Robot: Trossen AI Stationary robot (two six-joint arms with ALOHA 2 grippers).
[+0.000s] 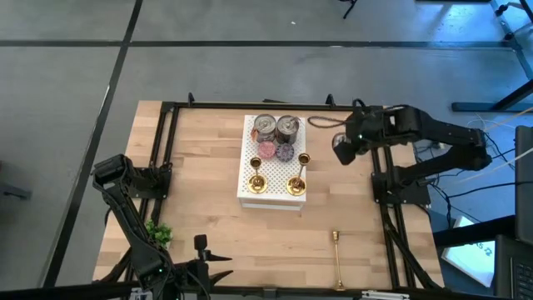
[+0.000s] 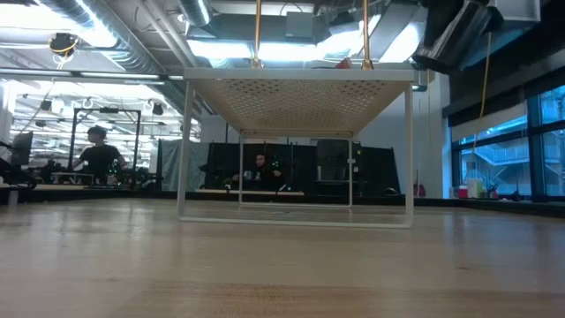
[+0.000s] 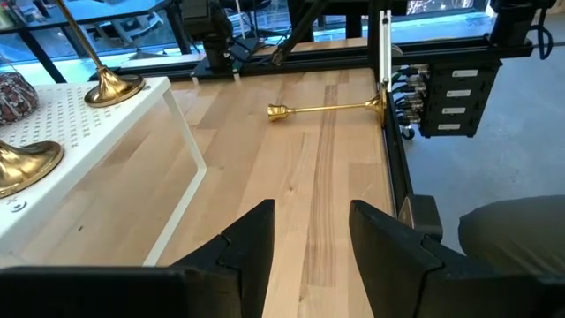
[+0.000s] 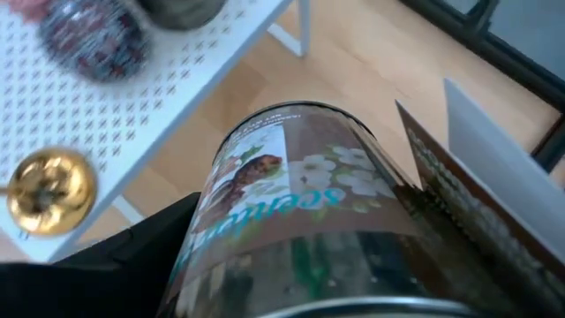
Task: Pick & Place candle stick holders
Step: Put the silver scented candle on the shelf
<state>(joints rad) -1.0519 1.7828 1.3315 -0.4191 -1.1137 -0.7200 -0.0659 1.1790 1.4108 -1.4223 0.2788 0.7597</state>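
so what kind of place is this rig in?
Most likely a robotics lab or open industrial workspace: exposed ceiling ducts and strip lights, people seated at desks with monitors behind, and a light wooden table in a black metal frame, flanked by two dark arms.

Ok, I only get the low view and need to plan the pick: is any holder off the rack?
Observer: Yes, one holder lies on its side on the table, apart from the rack.
Operator: Is the right gripper free?
Observer: No, the right gripper holds a tin beside the rack.
Operator: The left one?
Observer: The left gripper is open and empty, facing the lying holder.
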